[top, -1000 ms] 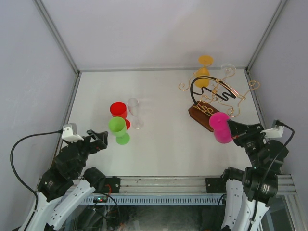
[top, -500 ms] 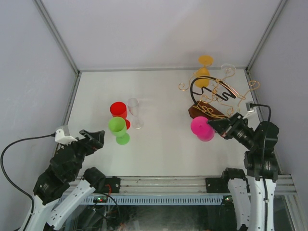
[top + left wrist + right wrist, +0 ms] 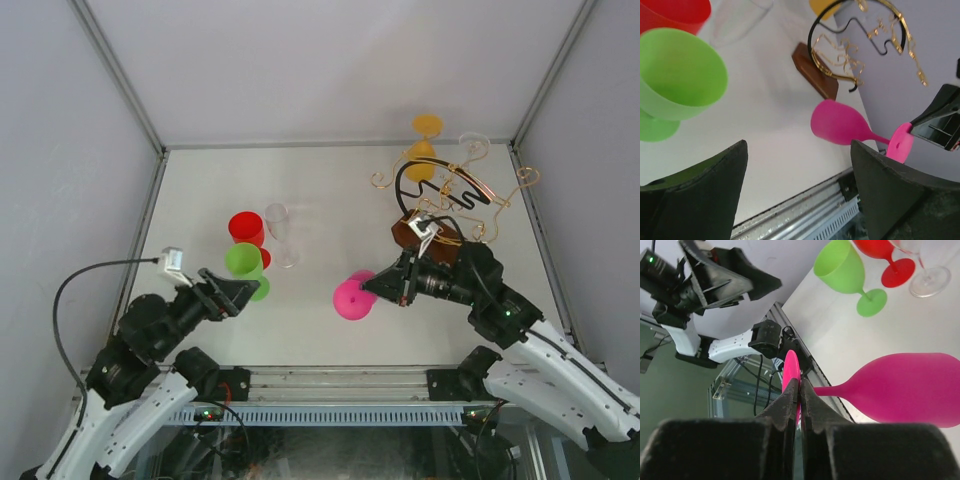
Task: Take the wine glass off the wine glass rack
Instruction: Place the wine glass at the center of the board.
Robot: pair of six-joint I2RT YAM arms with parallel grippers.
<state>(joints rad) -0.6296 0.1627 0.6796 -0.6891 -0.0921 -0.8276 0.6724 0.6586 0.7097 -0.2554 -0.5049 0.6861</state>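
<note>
Top external: right gripper pinches pink glass by its foot, stem steep, bowl pointing down, clear of the rack, moving toward the wide-open left gripper.

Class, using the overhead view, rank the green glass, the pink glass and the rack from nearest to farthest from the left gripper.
1. Green glass, just ahead of the left gripper.
2. Pink glass, mid-table, off to its right.
3. Rack, far right side.
</note>
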